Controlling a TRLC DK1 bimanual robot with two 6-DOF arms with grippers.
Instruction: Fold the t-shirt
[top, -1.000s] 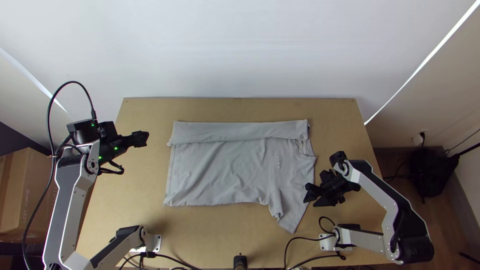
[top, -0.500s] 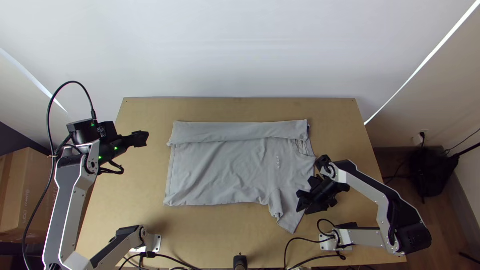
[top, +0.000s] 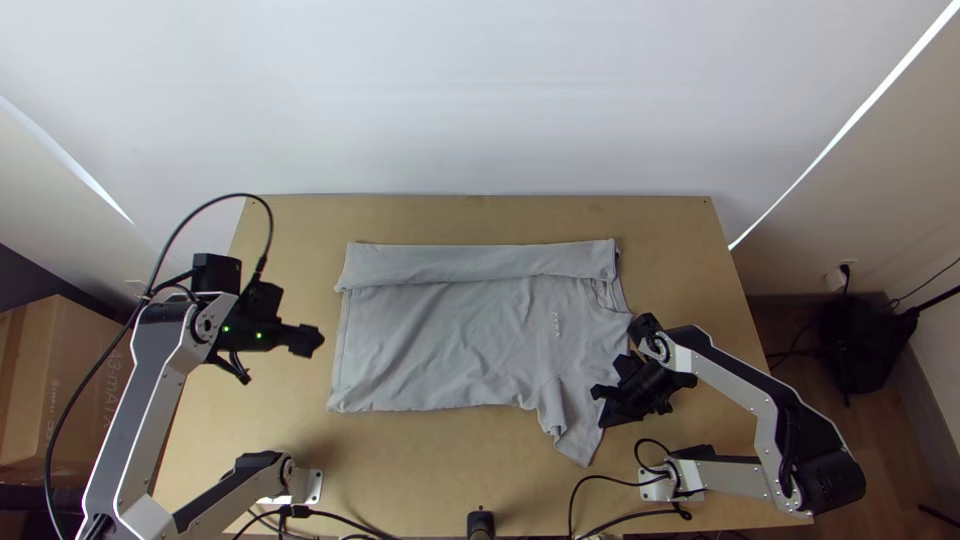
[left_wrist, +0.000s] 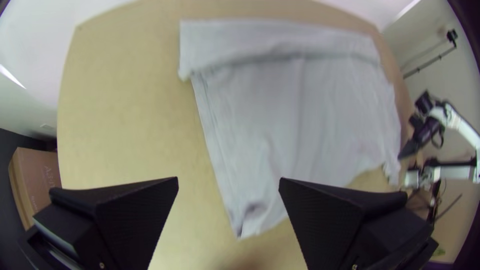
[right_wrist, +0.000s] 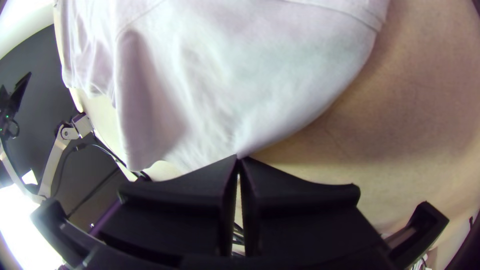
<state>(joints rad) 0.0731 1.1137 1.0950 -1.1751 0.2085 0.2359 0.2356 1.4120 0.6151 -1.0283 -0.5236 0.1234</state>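
So the light wooden table (top: 680, 240) has the grey t-shirt (top: 450, 335) lying mid-table, far side folded over in 1 strip, near sleeve (top: 575, 430) sticking out. Left gripper (top: 310, 341) hangs near its hem, fingers apart, and right gripper (top: 600, 405) is clamped on that sleeve's edge

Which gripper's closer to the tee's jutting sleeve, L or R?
Right. The right gripper has its fingers shut on the edge of the sleeve; the left gripper is open, out beyond the hem.
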